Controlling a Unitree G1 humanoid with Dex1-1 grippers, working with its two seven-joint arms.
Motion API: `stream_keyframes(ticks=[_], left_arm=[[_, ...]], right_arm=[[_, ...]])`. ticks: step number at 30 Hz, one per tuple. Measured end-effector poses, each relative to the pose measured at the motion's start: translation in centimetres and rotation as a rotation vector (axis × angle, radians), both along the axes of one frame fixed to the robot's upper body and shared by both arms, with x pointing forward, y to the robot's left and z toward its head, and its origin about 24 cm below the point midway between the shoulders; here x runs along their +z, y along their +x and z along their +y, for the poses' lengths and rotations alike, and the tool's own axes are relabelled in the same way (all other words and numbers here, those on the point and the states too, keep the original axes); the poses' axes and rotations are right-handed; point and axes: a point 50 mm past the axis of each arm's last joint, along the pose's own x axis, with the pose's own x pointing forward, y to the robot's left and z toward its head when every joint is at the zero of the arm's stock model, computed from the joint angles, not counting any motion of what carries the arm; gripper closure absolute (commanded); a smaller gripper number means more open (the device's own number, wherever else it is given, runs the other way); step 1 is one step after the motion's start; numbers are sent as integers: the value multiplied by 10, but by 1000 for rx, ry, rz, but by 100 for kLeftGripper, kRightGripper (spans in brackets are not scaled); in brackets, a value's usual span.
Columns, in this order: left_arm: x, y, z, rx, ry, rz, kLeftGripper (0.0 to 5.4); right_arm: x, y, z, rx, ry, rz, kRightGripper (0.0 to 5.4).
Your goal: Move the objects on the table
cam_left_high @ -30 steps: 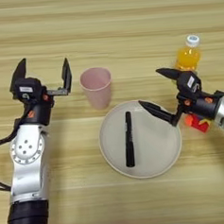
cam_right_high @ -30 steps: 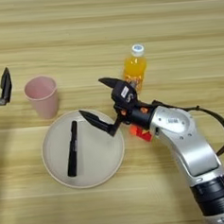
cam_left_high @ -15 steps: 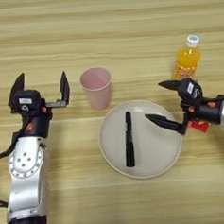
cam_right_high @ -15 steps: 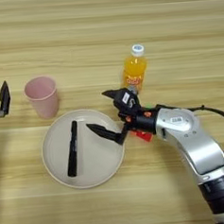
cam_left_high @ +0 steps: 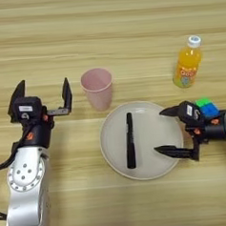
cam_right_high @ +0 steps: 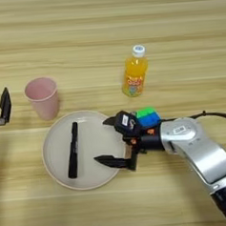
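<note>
A light wood-grain tabletop (cam_left_high: 103, 20) with horizontal plank stripes fills the whole frame; nothing of the room beyond it shows. Just below the centre of the frame lies a large round beige plate (cam_left_high: 150, 167), and on its left half rests a slim black pen (cam_left_high: 130, 140), lying nearly vertical in the picture. Above the plate's upper left rim stands a pale pink plastic cup (cam_left_high: 97, 88), upright, its base just beside the rim. In the upper right stands a small orange-juice bottle with a white cap (cam_left_high: 187, 63), upright and apart from the plate.

The right tool (cam_left_high: 170, 132) reaches in from the right edge, its two black fingers spread wide apart over the plate's right side, one tip near the upper right rim and the other above the lower right part of the plate; it grips nothing. A small green and blue block (cam_left_high: 206, 106) stands on the table just beyond that arm's wrist.

The left tool (cam_left_high: 41, 93) stands at the left of the frame, left of the cup, its two fingers pointing up the picture and parted wide, holding nothing, with the silver arm running down to the lower left corner.
</note>
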Motion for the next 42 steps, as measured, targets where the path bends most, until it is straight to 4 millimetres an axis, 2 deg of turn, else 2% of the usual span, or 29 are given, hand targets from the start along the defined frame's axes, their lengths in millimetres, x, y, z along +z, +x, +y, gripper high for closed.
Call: stream_keyframes(ticks=[2, 7, 11, 15, 18, 22, 29, 42], left_arm=[[0, 0, 0, 1, 0, 0, 0], [0, 0, 1, 5, 1, 0, 0], [1, 0, 2, 14, 1, -3, 0], [1, 0, 3, 19, 0, -5, 0], [1, 0, 3, 20, 0, -5, 0], [1, 0, 2, 20, 0, -6, 0], [1, 0, -1, 15, 0, -6, 0], [6, 4, 0, 17, 1, -26, 0]], right_arm=[[-3, -3, 10, 32, 16, 20, 2], [-16, -1, 19, 37, -14, 51, 2], [-32, 5, 24, 3, -54, 82, 2], [-36, 15, 31, -15, -79, 46, 2], [-37, 18, 33, -1, -89, 35, 2], [-35, 10, 35, 98, -109, 46, 2], [-30, 2, 26, 205, -160, 64, 2], [-27, -15, 25, 388, -180, 126, 2]])
